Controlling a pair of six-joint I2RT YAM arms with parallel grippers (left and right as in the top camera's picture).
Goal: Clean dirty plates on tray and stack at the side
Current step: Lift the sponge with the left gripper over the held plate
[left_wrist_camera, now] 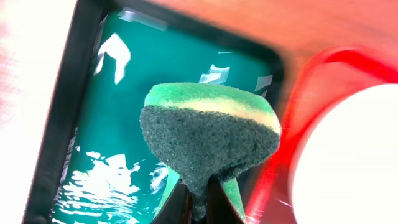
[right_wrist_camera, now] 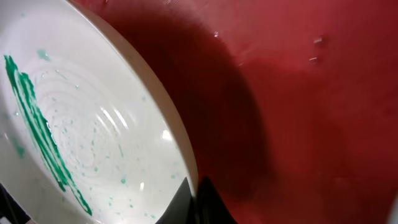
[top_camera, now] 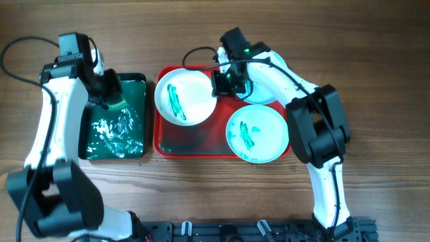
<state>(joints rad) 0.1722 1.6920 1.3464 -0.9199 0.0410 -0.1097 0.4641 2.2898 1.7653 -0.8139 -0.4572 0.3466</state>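
The right gripper (right_wrist_camera: 198, 196), jaws narrow, pinches the rim of the green-streaked white plate (right_wrist_camera: 93, 124), which spreads left of the jaws over the red tray (right_wrist_camera: 298, 124). The left gripper (left_wrist_camera: 198, 200) clamps a sponge (left_wrist_camera: 208, 140) above the dark green tray (left_wrist_camera: 124, 99).

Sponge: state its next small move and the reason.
Probably carry the sponge right, from over the green tray onto the white plate. The left claw grips it, the right claw seems to pinch that plate's rim, and its green streak is unwiped.
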